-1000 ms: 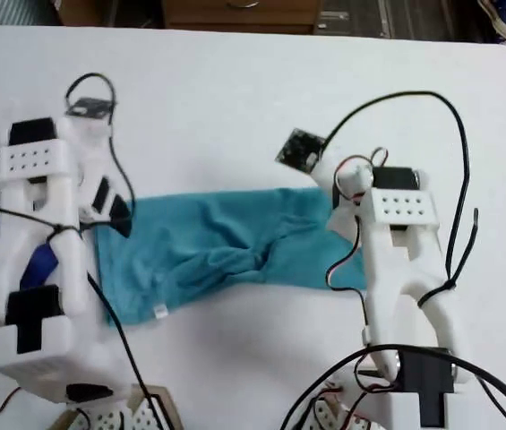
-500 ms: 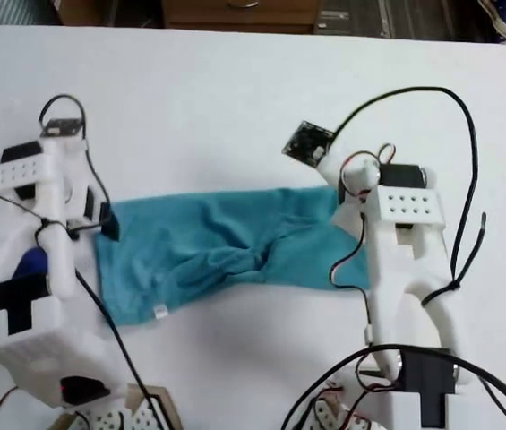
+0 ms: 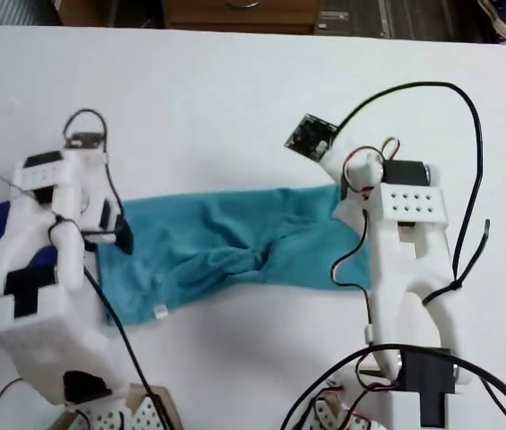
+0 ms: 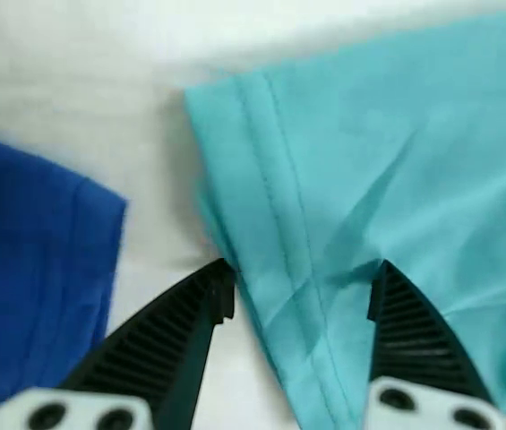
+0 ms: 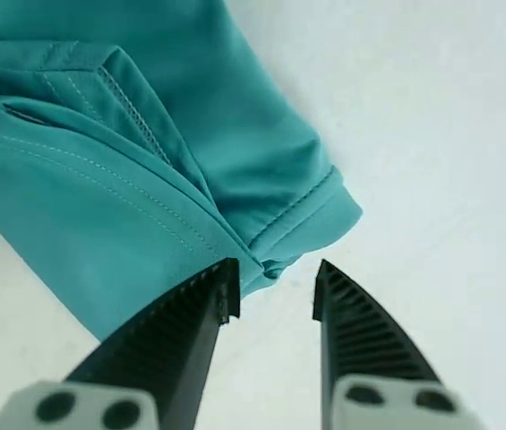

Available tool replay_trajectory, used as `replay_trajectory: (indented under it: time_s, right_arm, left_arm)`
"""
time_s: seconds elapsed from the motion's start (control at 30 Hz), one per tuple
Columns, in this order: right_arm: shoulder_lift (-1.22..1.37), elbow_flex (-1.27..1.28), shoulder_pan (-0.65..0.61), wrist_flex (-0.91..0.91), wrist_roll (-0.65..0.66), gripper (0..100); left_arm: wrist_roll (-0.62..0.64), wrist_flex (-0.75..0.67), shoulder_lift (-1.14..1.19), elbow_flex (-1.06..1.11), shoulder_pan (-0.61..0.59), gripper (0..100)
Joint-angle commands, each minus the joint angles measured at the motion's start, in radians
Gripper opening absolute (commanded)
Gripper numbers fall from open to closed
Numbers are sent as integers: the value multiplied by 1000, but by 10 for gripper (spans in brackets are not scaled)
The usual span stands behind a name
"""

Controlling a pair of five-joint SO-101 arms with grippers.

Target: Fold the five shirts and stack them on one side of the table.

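Where the teal shirt (image 3: 226,242) lies, left gripper (image 4: 304,276) gapes; right gripper (image 5: 275,276) likewise.

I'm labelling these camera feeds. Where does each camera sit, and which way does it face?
High view: fixed above the table, looking down on the teal shirt between left arm and right arm.
Left wrist view: on the left wrist, looking past the open left gripper at the shirt's hem and a blue shirt.
Right wrist view: on the right wrist, looking past the open right gripper at the shirt's other end.
All three share the teal shirt.
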Motion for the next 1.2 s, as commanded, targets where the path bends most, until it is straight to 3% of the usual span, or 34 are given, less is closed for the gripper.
replay_trajectory:
  time_s: [0.0, 0.27, 0.5, 0.97, 1.17]
  right_arm:
    - [-10, -43, 8, 8, -6, 149]
    - [-111, -41, 19, 41, 0, 149]
    - [-216, -40, 22, 41, -3, 149]
    - [-217, -35, 22, 139, -8, 149]
    - [-225, 25, -54, 153, -8, 149]
  left_arm:
    - [6, 124, 143, -159, 5, 267]
    - [26, 394, 431, -582, -40, 254]
    - [21, 428, 466, -631, -29, 55]
    - [-143, 499, 456, -743, -74, 56]
    - [-152, 496, 453, -713, -52, 189]
